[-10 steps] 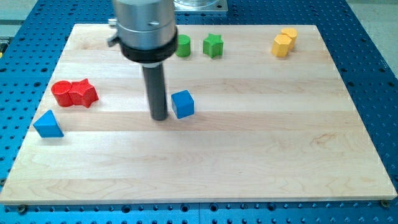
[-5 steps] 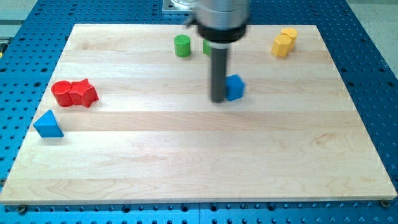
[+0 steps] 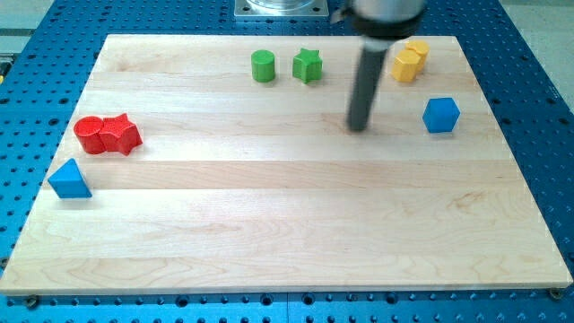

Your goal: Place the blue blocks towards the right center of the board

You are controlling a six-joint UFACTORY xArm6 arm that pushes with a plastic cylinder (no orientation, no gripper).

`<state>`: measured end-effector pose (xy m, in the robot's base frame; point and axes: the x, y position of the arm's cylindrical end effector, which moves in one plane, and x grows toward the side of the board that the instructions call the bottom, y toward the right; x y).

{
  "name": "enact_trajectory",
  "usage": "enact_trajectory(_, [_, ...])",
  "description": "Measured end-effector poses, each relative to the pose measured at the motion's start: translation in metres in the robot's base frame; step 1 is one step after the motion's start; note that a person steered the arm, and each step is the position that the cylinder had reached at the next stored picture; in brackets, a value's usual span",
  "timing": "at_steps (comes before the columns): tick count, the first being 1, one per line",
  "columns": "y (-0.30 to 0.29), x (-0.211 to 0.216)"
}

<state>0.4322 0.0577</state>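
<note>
A blue cube (image 3: 441, 115) sits on the wooden board (image 3: 287, 233) at the view's right, a little above mid-height. A blue triangular block (image 3: 69, 179) lies near the board's left edge. My tip (image 3: 359, 126) rests on the board to the left of the blue cube, with a clear gap between them. It is far to the right of the blue triangle.
A red cylinder (image 3: 90, 135) and a red block (image 3: 122, 134) touch each other at the left, above the blue triangle. A green cylinder (image 3: 263, 65) and a green star (image 3: 308, 65) stand at the top centre. Two yellow blocks (image 3: 410, 60) sit at the top right.
The blue cube has slid from the board's middle to the right side. My tip moved right with it and now stands apart from it on its left.
</note>
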Motion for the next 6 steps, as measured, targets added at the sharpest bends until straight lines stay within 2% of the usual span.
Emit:
enact_trajectory(1, [-0.149,0.102])
enact_trajectory(2, [-0.311,0.112])
enact_trajectory(3, [-0.362,0.1])
enact_trajectory(5, [-0.259,0.043])
enact_trajectory(6, [-0.242,0.043])
